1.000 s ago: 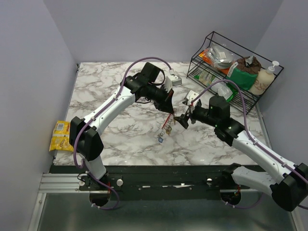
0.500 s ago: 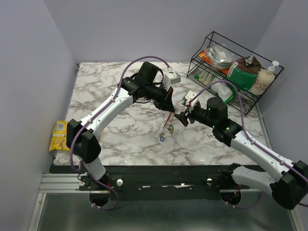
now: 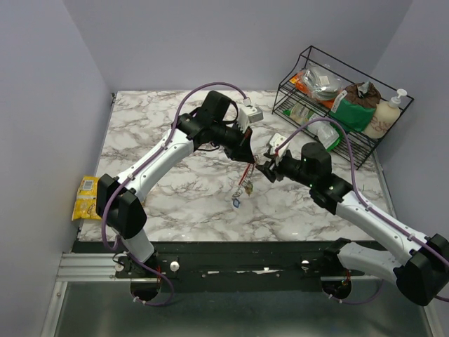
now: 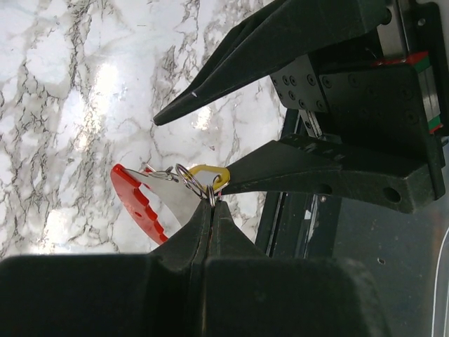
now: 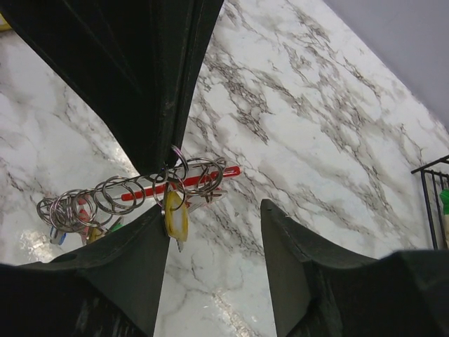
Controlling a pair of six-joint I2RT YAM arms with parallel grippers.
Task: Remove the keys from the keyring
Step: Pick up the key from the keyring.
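Open marble table [image 3: 133, 119] far left; mid-table the left pincer [image 3: 247, 160] and right pincer [image 3: 265, 168] (close together), wire rack [image 3: 289, 98] far right.

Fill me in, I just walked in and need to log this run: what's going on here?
The left gripper is shut on the keyring, holding it up over the marble table with the keys hanging beneath. The right gripper is open right beside it, one finger next to the yellow key. No removed key is visible.

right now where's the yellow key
In the right wrist view the yellow key hangs off the keyring, held by the left gripper, beside a finger of the open right gripper.
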